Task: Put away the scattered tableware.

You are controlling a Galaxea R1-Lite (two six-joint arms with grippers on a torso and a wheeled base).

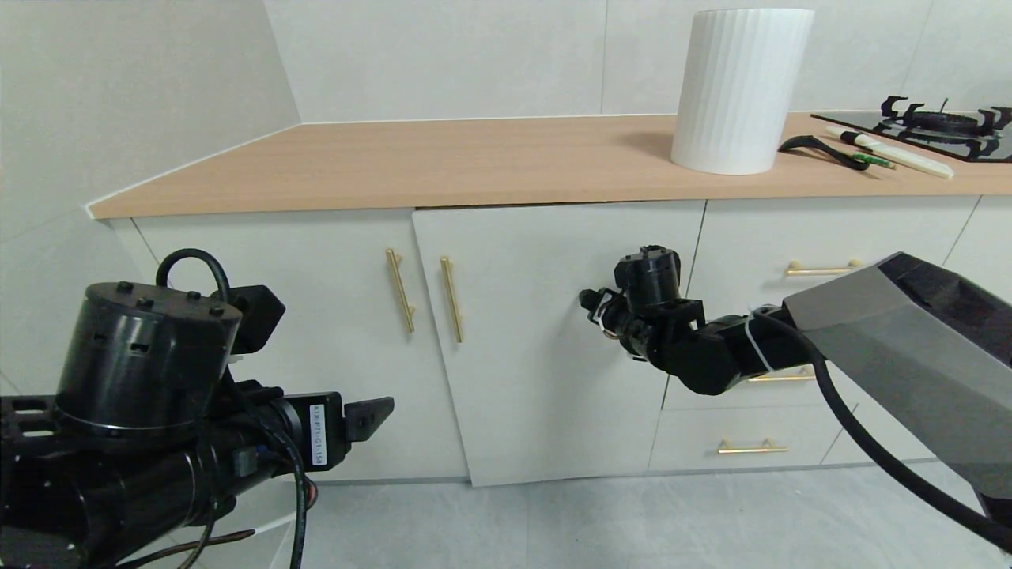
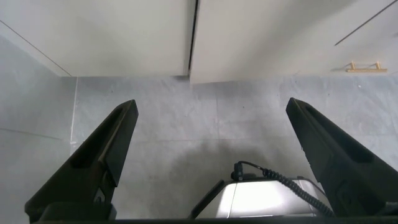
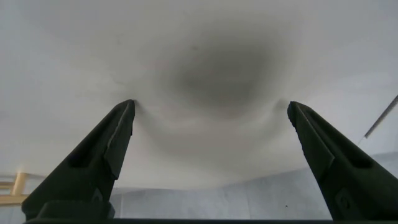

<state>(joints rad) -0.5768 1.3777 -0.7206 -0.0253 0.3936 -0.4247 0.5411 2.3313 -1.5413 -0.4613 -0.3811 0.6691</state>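
Note:
On the right of the wooden counter (image 1: 443, 162) lie scattered utensils: a black ladle (image 1: 822, 150), a long white utensil (image 1: 897, 154) and a small green-handled piece (image 1: 874, 162). My right gripper (image 1: 589, 304) is below counter height, open, with both fingertips (image 3: 127, 109) against the face of the middle white cabinet door (image 1: 553, 356), which stands slightly ajar. In the right wrist view the right gripper (image 3: 211, 106) holds nothing. My left gripper (image 1: 371, 417) hangs low at the left, open and holding nothing, with the left gripper (image 2: 211, 109) over the grey floor in front of the cabinet base.
A tall white ribbed container (image 1: 739, 91) stands on the counter beside the utensils. A black gas hob (image 1: 941, 122) sits at the far right. Brass handles (image 1: 451, 299) mark the cabinet doors, and drawers (image 1: 822, 269) are on the right. Tiled walls close the back and left.

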